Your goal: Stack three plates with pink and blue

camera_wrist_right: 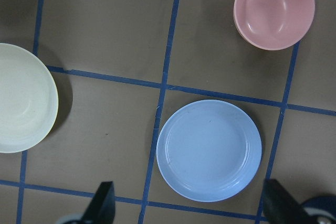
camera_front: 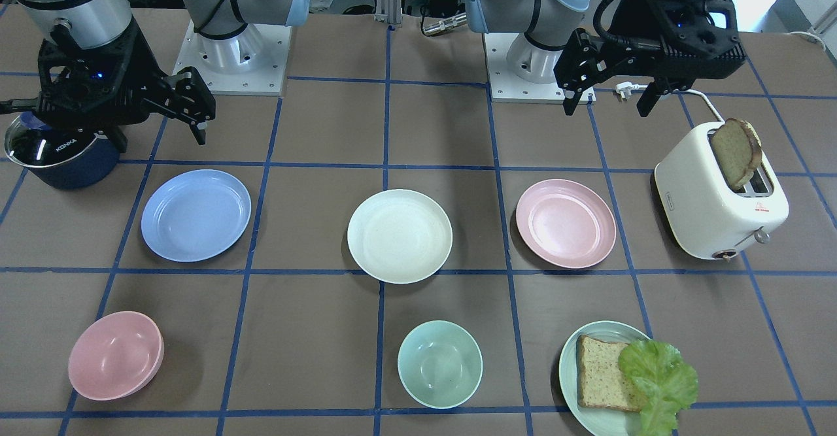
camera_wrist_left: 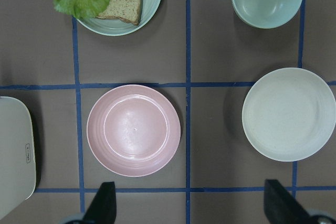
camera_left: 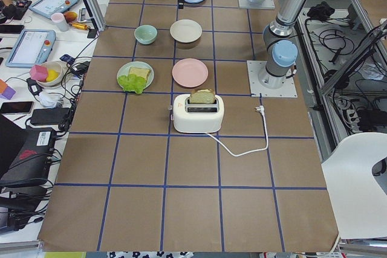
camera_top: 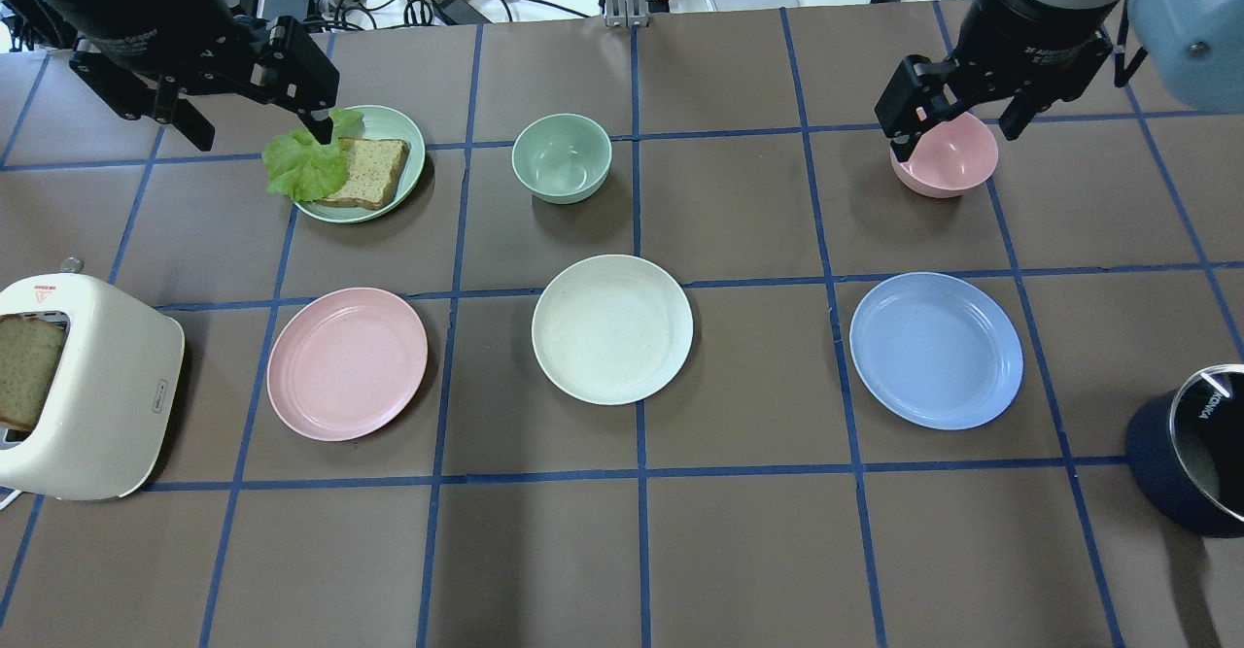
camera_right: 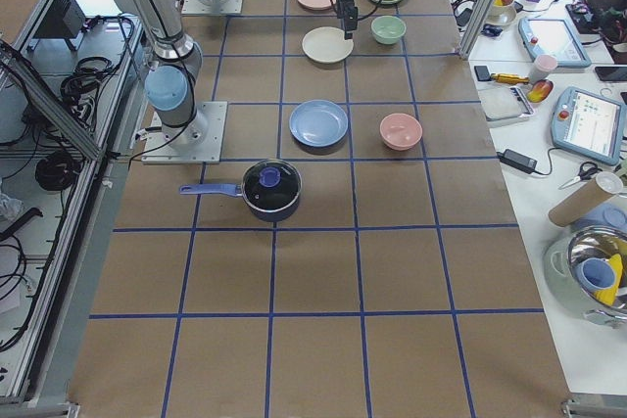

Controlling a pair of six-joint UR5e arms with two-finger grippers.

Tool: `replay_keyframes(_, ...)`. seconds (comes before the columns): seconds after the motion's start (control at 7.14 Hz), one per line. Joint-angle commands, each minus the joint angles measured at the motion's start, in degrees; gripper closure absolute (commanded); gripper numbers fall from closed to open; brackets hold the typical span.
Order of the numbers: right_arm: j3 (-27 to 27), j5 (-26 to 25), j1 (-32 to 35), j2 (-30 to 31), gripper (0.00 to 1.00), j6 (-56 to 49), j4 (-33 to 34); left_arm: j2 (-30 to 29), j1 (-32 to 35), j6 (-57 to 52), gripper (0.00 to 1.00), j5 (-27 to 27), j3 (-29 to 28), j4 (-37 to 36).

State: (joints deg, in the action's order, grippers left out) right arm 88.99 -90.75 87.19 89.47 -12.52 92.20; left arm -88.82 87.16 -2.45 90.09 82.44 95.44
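— Where are the plates?
— In a row on the counter [camera_top: 739, 531], none touching: pink plate [camera_top: 347, 363], cream plate [camera_top: 612, 329] in the middle, blue plate [camera_top: 936, 350].
— And the grippers?
— Left gripper [camera_top: 262, 133] hangs high at the pink plate's end, fingers spread wide, empty. Right gripper [camera_top: 956, 141] hangs at the blue plate's end, also spread and empty.

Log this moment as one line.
stack: not started | pink plate, cream plate, blue plate: apart, lying flat | left hand: open, empty, raised | right hand: open, empty, raised
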Motion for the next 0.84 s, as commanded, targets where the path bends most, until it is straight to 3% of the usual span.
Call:
replay_keyframes(0.0,-0.1,1.2,0.7,0.0,0.00,1.7,0.1,0.1,-0.1,0.0,0.00,0.0,0.0,0.0)
replay_keyframes(0.7,-0.2,2.6,1.0,1.3,0.00,3.3,-0.3,0.2,0.0,0.0,0.00,0.0,0.0,1.2)
